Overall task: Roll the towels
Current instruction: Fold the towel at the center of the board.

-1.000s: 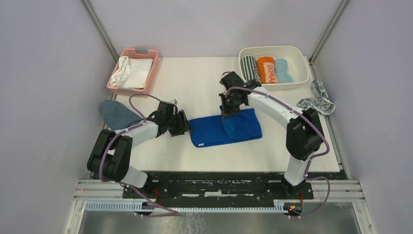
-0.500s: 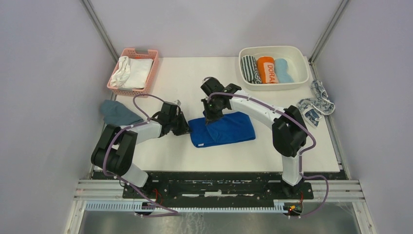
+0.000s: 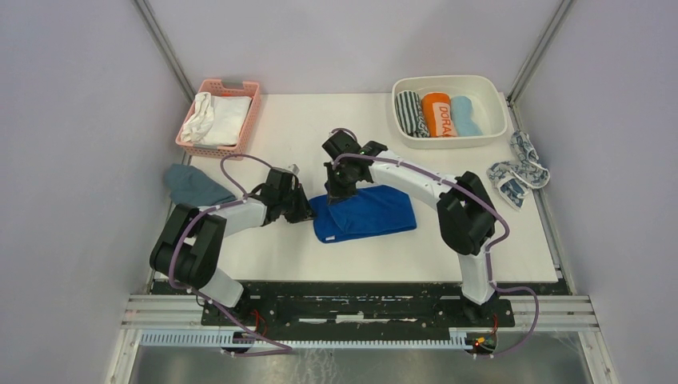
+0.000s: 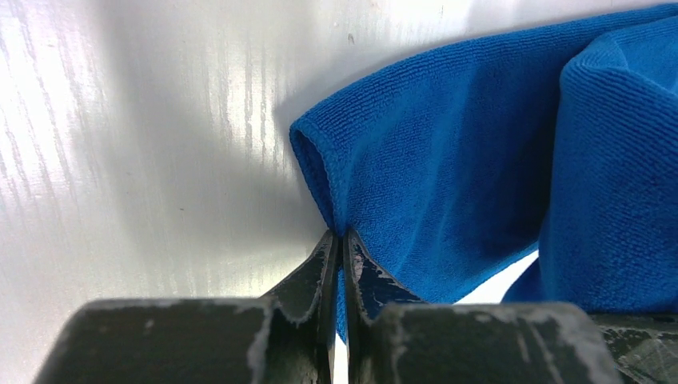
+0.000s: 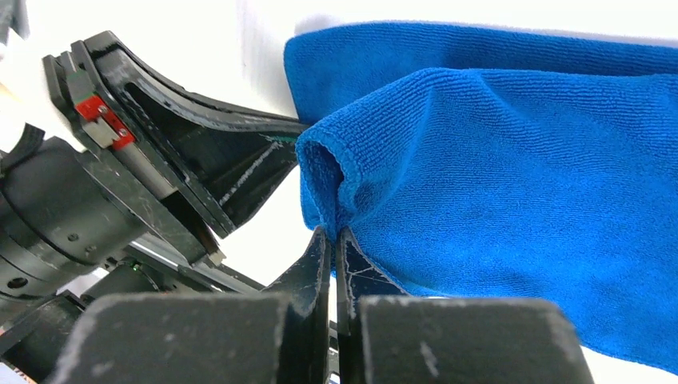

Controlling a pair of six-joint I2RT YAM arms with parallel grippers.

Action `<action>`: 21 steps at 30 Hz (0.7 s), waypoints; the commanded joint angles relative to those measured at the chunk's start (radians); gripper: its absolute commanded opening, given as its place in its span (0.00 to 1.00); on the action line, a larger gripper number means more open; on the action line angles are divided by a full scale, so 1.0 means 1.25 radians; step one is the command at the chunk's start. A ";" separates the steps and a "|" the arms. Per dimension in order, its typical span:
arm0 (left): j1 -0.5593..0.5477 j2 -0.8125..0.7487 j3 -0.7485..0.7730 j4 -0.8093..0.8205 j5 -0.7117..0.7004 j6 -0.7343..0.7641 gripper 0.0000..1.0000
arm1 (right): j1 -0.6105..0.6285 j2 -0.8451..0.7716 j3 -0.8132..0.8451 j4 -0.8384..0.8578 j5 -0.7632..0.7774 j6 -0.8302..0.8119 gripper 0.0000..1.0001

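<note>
Royal blue towel (image 3: 376, 212) lies mid-way on the table (image 3: 304, 136), folded over itself: the right gripper (image 5: 332, 234), pinched on its upper edge, has carried that edge leftward, where the left gripper (image 4: 342, 238) has just clamped the hem; rolling looks barely begun.

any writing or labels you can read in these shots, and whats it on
"DORA": white capitals running along the orange rolled cloth in the white tub, seen from the top camera. The word may continue round the curve of the roll, out of sight.
Small red part on the black hardware in the right wrist view: no readable marking.
No other text shows in any view.
</note>
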 commanded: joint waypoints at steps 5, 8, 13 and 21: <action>-0.017 0.004 -0.016 -0.025 -0.033 0.000 0.11 | 0.015 0.018 0.019 0.091 -0.028 0.058 0.03; -0.019 0.003 -0.014 -0.028 -0.038 0.001 0.11 | 0.015 0.029 0.023 0.090 -0.029 0.058 0.03; -0.021 -0.003 -0.014 -0.036 -0.051 0.001 0.12 | 0.018 0.062 0.020 0.096 -0.057 0.063 0.06; -0.022 -0.026 -0.028 -0.044 -0.075 -0.012 0.18 | 0.020 0.081 0.017 0.141 -0.119 0.056 0.23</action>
